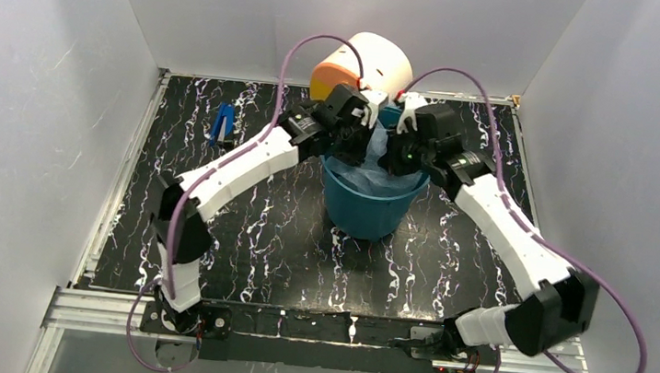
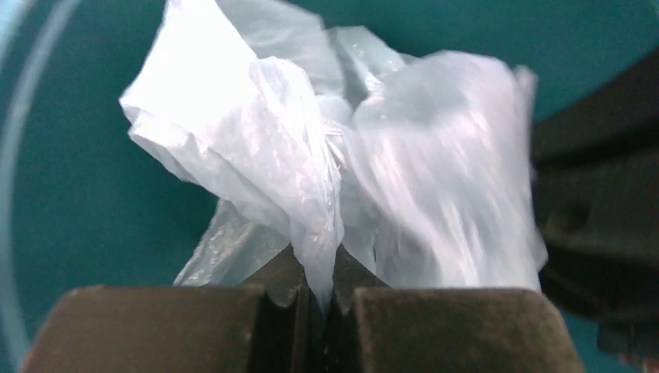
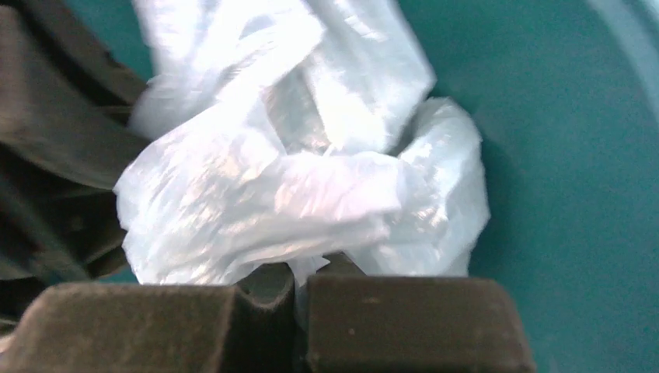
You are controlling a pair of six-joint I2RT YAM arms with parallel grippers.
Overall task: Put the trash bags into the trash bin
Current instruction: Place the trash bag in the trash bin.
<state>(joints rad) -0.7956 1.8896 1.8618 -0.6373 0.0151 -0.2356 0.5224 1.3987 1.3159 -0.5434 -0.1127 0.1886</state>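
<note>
Top: high behind the arm bases (image 1: 181, 315), facing down over the whole table (image 1: 284, 237).
Left wrist: very close, looking into the bin (image 2: 70, 202).
Right wrist: equally close, from the opposite side.
Shared: bag (image 2: 256, 140), bin wall.

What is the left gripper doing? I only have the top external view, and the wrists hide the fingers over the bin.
Observer: In the left wrist view, the left gripper is shut on a pinched fold of the trash bag.
Operator: And the right one?
Observer: The right gripper is shut on the same crumpled plastic, with a fold caught between its fingers.
Operator: What is behind the plastic?
Observer: The teal inner wall of the trash bin fills the background in both wrist views.
</note>
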